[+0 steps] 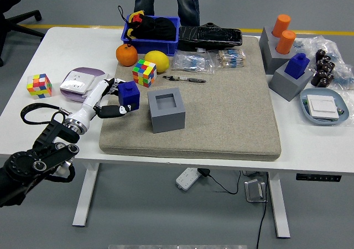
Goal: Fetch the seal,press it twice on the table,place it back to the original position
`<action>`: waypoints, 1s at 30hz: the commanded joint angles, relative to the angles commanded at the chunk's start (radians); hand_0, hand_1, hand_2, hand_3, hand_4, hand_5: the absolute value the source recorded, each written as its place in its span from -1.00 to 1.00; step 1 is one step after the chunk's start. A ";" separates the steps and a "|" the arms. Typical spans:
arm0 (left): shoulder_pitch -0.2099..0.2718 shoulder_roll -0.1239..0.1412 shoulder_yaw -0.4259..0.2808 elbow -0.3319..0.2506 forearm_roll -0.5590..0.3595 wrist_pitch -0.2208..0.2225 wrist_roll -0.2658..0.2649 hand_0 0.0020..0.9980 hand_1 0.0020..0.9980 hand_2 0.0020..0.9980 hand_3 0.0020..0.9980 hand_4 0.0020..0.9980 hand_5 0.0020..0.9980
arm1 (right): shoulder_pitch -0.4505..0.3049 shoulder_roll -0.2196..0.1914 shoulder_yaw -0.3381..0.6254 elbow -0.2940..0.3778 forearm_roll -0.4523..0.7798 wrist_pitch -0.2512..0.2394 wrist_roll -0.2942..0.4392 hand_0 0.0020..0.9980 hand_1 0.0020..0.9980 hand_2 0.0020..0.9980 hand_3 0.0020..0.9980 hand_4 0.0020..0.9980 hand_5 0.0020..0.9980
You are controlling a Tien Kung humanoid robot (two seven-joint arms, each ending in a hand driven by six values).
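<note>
Rubik's cube (pixel 144 72), orange (pixel 127 55), lemon (pixel 157 61)

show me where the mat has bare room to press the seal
Bare: the beige mat right of the grey holder block, down to its near edge. Crowded: the far edge, with pen, packets and Rubik's cube. The left hand holds the blue seal.

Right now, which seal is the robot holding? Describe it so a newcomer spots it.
Start at the beige mat. Near its left edge, left of the empty grey holder, the left hand grips a blue seal. The other blue seal sits in its holder at far right.
</note>
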 joint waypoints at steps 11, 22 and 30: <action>-0.063 0.017 -0.061 -0.079 0.032 -0.001 0.006 0.24 0.03 -0.06 0.16 0.34 -1.00 | 0.003 -0.001 -0.002 0.000 0.002 0.000 0.000 0.73 0.55 0.47 0.49 0.60 0.14; -0.108 -0.030 0.063 -0.093 -0.023 -0.046 0.033 0.24 0.03 -0.06 0.16 0.34 -1.00 | 0.006 -0.004 -0.014 0.000 0.008 0.000 -0.001 0.73 0.55 0.47 0.49 0.60 0.14; -0.128 -0.050 0.101 -0.075 -0.076 -0.060 0.036 0.24 0.03 -0.06 0.17 0.35 -1.00 | 0.008 -0.007 -0.022 0.000 0.011 0.000 -0.001 0.73 0.55 0.47 0.49 0.60 0.14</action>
